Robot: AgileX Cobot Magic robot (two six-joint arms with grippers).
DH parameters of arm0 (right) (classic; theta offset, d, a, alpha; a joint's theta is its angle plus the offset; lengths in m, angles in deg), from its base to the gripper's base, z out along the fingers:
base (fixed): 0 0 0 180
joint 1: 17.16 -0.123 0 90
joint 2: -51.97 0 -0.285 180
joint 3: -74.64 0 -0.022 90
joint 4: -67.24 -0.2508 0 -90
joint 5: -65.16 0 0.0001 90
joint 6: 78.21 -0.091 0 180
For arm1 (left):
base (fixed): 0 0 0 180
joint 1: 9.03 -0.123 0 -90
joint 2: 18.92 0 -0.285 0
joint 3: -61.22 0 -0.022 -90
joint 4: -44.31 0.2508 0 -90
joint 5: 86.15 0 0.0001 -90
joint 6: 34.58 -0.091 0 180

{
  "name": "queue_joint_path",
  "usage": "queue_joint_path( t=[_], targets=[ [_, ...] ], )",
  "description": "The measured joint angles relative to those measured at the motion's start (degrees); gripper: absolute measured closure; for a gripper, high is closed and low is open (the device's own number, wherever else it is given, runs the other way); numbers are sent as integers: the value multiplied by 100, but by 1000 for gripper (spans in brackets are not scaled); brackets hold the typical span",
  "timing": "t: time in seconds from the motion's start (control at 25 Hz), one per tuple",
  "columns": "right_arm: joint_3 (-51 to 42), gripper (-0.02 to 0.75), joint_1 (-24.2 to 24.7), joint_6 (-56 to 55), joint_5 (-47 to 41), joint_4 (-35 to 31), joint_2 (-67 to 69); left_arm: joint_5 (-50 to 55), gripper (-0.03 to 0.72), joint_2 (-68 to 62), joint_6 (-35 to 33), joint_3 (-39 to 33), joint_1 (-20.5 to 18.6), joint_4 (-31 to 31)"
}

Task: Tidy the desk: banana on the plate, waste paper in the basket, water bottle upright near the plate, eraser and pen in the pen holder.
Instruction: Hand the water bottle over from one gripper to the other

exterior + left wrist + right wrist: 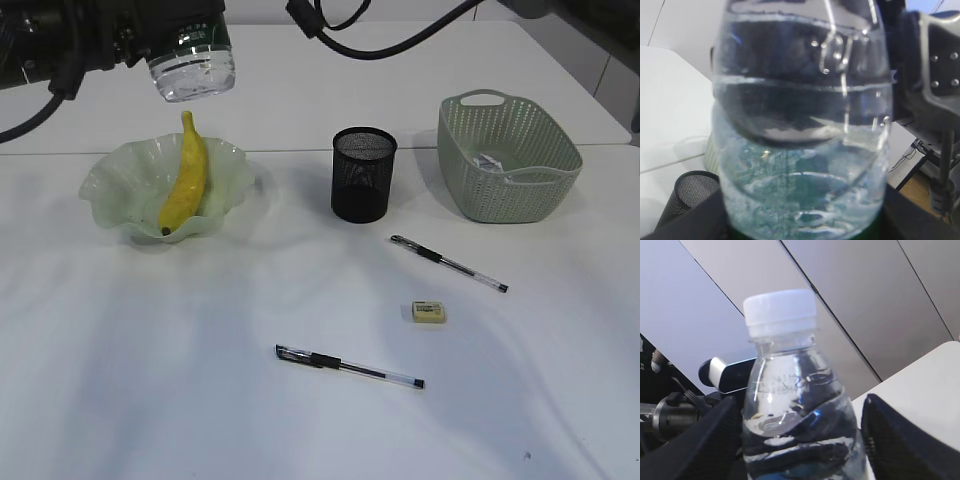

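Observation:
A clear water bottle point(192, 62) hangs above the table's far left, its base pointing down toward the table. My left gripper point(805, 225) is shut on its lower body point(800, 150). The white-capped top of the bottle point(790, 390) sits between the fingers of my right gripper point(797, 402), which stands open, with a gap at the right finger point(900, 440). The banana point(186, 178) lies on the pale green plate point(105, 185). Crumpled paper point(490, 162) is in the green basket point(508, 190). Two pens point(448, 264) point(348, 367) and an eraser point(428, 312) lie on the table near the black mesh pen holder point(363, 173).
The pen holder point(687, 195) shows at the lower left of the left wrist view, below the bottle. Black cables point(380, 40) run across the top of the exterior view. The white table point(150, 380) stretches to the front left.

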Motion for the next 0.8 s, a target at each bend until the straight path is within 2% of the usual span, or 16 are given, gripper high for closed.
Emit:
queue_joint_path(
  t=[0.68,0.8],
  targets=[
    [0,179,0,-193,0,111,0,0,308,-33,-13,0,0,0],
    [0,155,0,-420,0,111,0,0,308,-33,-13,0,0,0]
  ],
)
